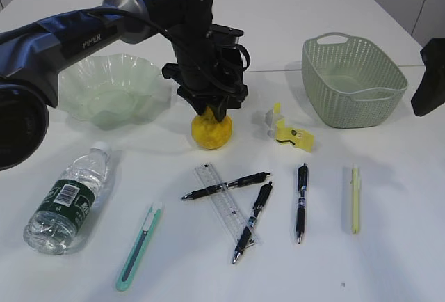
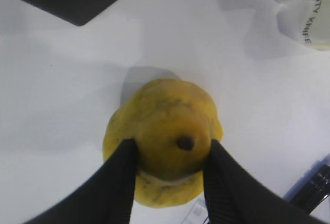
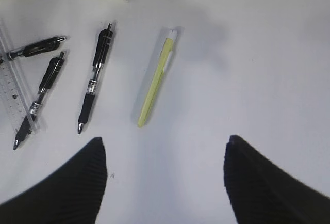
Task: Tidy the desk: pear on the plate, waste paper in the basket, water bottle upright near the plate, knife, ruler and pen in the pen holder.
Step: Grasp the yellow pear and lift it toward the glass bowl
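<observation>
The left arm reaches in from nine o'clock and bends steeply down, its tool [image 1: 211, 110] pointing at the worktop [image 1: 389, 246]. Both fingers [image 2: 116, 182] press the sides of the pear [image 2: 162, 141], clamped on it; the pear sits at the worktop's centre, at three o'clock of the plate [image 1: 111, 86]. The right tool [image 3: 165, 182] hangs over bare worktop with its fingers wide apart, a yellow pen [image 3: 157, 82] at twelve o'clock.

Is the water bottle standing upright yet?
No, the water bottle lies on its side on the table in the exterior view, cap pointing toward the green plate.
</observation>
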Controlling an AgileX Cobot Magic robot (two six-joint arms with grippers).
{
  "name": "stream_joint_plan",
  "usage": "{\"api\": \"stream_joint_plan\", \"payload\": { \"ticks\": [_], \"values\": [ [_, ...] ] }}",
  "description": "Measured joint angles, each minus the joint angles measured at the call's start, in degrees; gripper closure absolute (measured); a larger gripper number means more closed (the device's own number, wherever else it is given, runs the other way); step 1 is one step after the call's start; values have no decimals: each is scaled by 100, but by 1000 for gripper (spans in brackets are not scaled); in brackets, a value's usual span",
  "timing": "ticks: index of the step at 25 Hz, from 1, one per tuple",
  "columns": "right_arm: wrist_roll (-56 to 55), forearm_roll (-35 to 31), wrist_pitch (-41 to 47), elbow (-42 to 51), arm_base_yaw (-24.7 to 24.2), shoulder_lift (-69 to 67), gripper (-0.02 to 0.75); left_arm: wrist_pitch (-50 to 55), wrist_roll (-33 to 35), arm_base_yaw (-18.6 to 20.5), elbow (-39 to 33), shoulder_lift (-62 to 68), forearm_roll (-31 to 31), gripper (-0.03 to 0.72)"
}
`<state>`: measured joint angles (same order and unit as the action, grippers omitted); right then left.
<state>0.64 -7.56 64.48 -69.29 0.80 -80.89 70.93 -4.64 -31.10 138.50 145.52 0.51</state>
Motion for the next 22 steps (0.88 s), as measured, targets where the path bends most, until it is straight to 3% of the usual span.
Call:
{"api": "stream_joint_plan", "payload": {
  "ticks": [22],
  "values": [
    [0, -7, 21, 0, 0, 0, 185, 0, -211, 0, 0, -23, 10, 418]
  ]
}}
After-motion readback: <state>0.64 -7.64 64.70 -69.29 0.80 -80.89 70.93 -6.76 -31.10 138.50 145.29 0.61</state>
